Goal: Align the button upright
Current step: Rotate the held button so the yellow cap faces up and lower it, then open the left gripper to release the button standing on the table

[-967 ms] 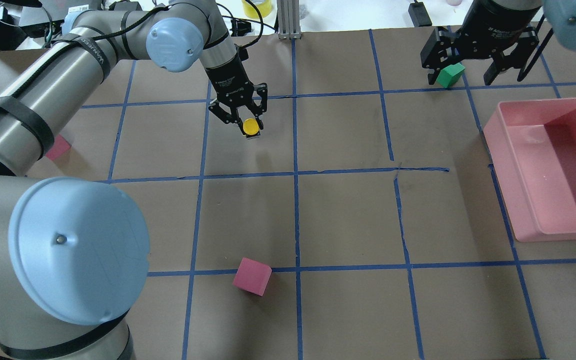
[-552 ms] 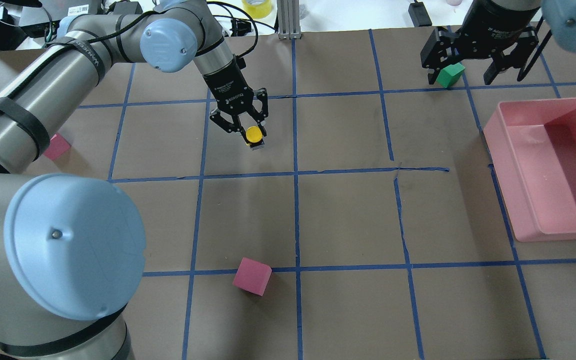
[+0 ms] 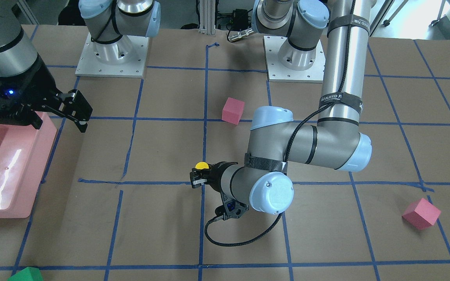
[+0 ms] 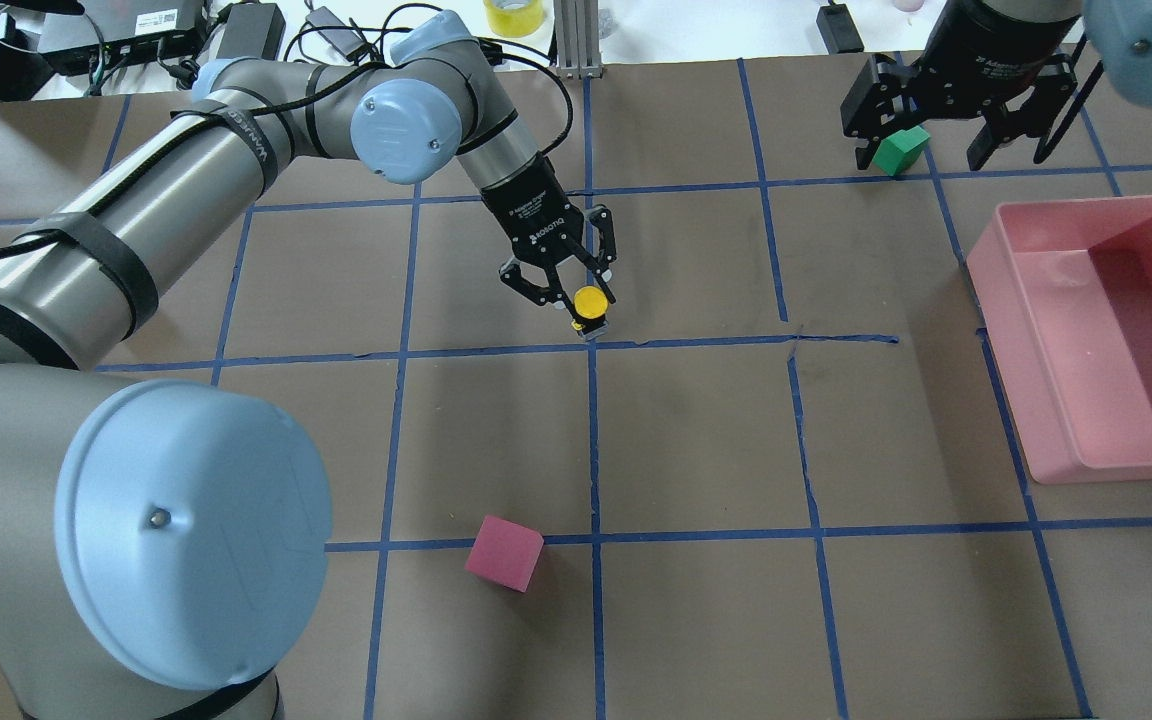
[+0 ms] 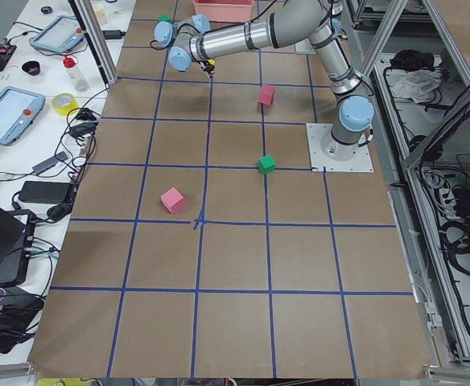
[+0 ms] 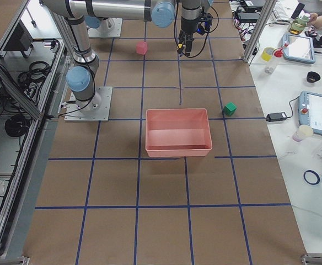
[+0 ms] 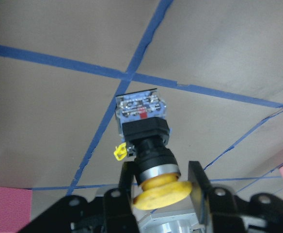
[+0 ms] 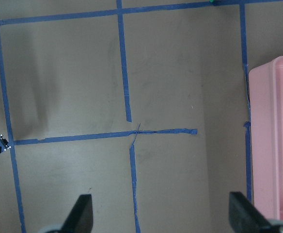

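Observation:
The button [image 4: 590,301] has a yellow cap, a black body and a white-grey contact block. My left gripper [image 4: 586,298] is shut on it just below the cap. The cap faces up and the contact block points down, over a crossing of blue tape lines. The left wrist view shows the button [image 7: 144,128] between the fingers [image 7: 199,184], tilted slightly. I cannot tell whether its base touches the table. It also shows in the front view [image 3: 202,165]. My right gripper [image 4: 931,140] is open and empty, high over the far right of the table.
A pink bin [image 4: 1086,203] stands at the right edge. A green cube [image 4: 901,150] lies below the right gripper. One pink cube [image 4: 504,552] lies near the robot's bases and another pink cube [image 3: 421,213] lies on the robot's left side. Blue tape lines grid the brown table.
My left gripper has carried the button to the right and nearer the robot, to the tape crossing. The right arm has not moved.

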`<state>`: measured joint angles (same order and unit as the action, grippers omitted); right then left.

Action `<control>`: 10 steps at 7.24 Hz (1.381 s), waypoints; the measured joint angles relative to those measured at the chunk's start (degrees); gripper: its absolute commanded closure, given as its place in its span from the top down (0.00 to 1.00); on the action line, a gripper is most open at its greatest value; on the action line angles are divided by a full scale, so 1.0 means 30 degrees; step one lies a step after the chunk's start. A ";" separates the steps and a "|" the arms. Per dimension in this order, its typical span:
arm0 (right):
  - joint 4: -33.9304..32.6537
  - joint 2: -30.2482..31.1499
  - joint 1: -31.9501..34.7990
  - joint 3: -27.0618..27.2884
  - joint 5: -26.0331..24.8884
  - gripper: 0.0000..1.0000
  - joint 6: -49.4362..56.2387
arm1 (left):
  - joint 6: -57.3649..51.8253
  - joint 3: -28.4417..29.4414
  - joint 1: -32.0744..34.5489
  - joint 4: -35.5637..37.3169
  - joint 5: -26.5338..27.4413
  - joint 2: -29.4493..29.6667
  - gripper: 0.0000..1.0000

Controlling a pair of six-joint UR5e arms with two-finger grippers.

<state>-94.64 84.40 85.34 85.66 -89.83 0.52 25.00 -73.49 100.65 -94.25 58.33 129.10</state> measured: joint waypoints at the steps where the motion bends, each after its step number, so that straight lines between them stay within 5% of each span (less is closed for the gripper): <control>1: -0.0057 -0.0004 0.0000 0.0006 -0.0002 1.00 0.0002 | 0.0097 -0.0329 0.0036 0.0715 -0.0114 0.0119 0.00; 4: -0.0278 0.0015 -0.0010 0.0012 -0.0099 1.00 -0.0004 | 0.0251 -0.0776 0.0050 0.1906 0.0152 0.0423 0.01; 5: -0.0307 0.0020 -0.0012 0.0012 -0.0109 1.00 -0.0004 | 0.0269 -0.0774 0.0052 0.1933 0.0357 0.0434 0.11; 6: -0.0321 0.0018 -0.0016 0.0012 -0.0113 1.00 -0.0016 | 0.0276 -0.0796 0.0052 0.1941 0.0455 0.0427 0.68; 7: -0.0327 0.0012 -0.0015 0.0012 -0.0114 1.00 -0.0022 | 0.0298 -0.0831 0.0078 0.1943 0.0492 0.0396 1.00; 10: -0.0291 0.0020 -0.0028 0.0012 -0.0114 1.00 -0.0026 | 0.0848 -0.0852 0.0184 0.1955 0.0722 -0.0276 1.00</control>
<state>-95.51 84.46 85.26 85.69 -90.17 0.44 27.55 -76.05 101.21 -88.38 60.49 128.27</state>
